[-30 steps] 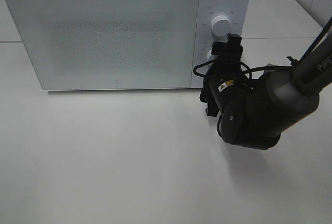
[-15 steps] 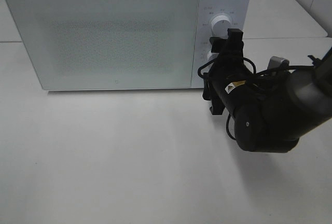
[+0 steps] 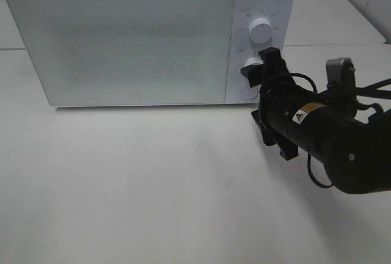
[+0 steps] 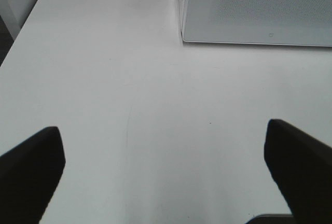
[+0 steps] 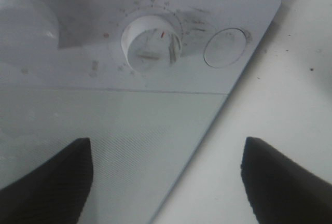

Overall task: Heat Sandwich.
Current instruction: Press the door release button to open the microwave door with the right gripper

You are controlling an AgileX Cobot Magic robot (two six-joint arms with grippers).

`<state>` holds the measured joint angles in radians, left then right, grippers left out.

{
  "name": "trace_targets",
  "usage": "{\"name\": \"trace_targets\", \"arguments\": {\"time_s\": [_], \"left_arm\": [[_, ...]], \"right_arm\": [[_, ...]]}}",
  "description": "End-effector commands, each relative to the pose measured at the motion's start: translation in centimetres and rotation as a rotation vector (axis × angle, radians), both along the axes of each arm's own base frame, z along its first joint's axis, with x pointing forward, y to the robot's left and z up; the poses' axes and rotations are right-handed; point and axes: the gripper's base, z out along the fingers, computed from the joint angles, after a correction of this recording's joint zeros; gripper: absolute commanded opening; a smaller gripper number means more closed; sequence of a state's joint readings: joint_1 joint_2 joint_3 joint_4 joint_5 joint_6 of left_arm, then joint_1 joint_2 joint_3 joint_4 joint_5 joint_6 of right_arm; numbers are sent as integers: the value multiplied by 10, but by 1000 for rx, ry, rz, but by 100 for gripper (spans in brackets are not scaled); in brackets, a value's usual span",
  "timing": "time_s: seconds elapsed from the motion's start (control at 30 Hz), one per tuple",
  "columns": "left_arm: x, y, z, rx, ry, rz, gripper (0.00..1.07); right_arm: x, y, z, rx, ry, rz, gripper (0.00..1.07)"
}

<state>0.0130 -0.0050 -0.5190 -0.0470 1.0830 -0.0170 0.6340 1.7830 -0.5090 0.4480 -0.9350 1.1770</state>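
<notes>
From the high exterior view, a white microwave (image 3: pixel 146 38) stands at the back of the pale surface (image 3: pixel 134 190). Its frosted door (image 3: pixel 122 44) is shut, and nothing behind the panel can be made out. The sandwich shows in none of the views, so I cannot tell where it is. The control panel (image 3: pixel 259 7) takes up the microwave's right end, with an upper knob (image 3: pixel 261 32), a lower knob (image 3: pixel 250 65) and a round button (image 3: pixel 247 91) beneath them. The black right arm (image 3: pixel 330 135) reaches in from the right of the microwave. The right hand (image 3: pixel 266 87) is close up against the control panel, level with the lower knob and the button, with one dark finger just beside the lower knob. The left hand is out of this view. In the left wrist view, the left hand (image 4: pixel 165 175) is released, its two dark fingers (image 4: pixel 31 172) spread wide over bare surface and grasping nothing. The microwave's lower front corner lies well ahead of it, and the door edge and a strip of side wall are visible. In the right wrist view, the right hand (image 5: pixel 166 182) is likewise released, its fingers (image 5: pixel 46 182) set far apart with nothing between them. It faces the microwave's control panel at close range. The lower knob, which bears a small red mark, sits ahead of the gap. The round button is just beside the knob towards the microwave's bottom edge, and part of the upper knob shows on the knob's other side.
</notes>
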Motion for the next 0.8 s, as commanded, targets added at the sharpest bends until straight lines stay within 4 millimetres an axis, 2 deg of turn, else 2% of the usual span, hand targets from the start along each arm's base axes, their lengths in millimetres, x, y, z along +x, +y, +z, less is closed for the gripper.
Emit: {"name": "trace_targets", "arguments": {"time_s": [0.03,0.1,0.2,0.23,0.33,0.37,0.47,0.67,0.8], "left_arm": [[-2,-1,0,-7,-27,1,100],[-2,-1,0,-7,-27,1,100],[-2,-1,0,-7,-27,1,100],[-2,-1,0,-7,-27,1,100],[-2,-1,0,-7,-27,1,100],[-2,-1,0,-7,-27,1,100],[-2,-1,0,-7,-27,1,100],[-2,-1,0,-7,-27,1,100],[-2,-1,0,-7,-27,1,100]], "right_arm": [[-5,0,5,-144,30,103,76],[-11,0,11,-298,46,211,76],[-14,1,15,-392,44,283,76],[-17,2,19,-489,49,371,76],[-21,5,29,-629,25,508,76],[-21,5,29,-629,25,508,76],[-25,9,41,-760,14,675,76],[-33,13,55,-877,9,879,76],[-48,13,78,-934,4,1075,76]]}}
